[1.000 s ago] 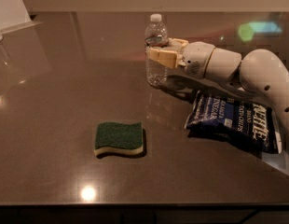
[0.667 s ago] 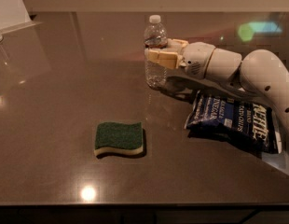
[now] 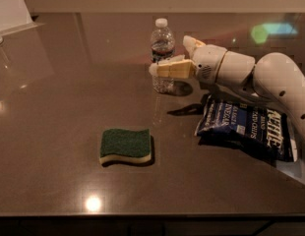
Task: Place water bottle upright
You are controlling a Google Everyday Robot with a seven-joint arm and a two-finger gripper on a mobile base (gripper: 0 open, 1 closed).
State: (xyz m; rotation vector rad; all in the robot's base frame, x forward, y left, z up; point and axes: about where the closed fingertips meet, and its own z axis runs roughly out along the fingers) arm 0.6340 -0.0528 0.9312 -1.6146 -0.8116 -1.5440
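Observation:
The water bottle (image 3: 163,45) is clear with a white cap and a dark label band. It stands upright on the brown table (image 3: 59,107), at the back middle. My gripper (image 3: 169,54) reaches in from the right at the bottle's mid-height. One finger (image 3: 171,69) crosses in front of the bottle's lower half. The other finger (image 3: 191,43) sits apart, to the right of and behind the bottle. The fingers are spread and do not squeeze the bottle.
A green sponge (image 3: 126,145) with a pale underside lies in the front middle of the table. A dark blue chip bag (image 3: 246,129) lies under my arm at the right. The table's front edge runs along the bottom of the view.
The fingers were closed around the bottle before; now they are spread apart. The bottle sits slightly lower and stands on the table on its own.

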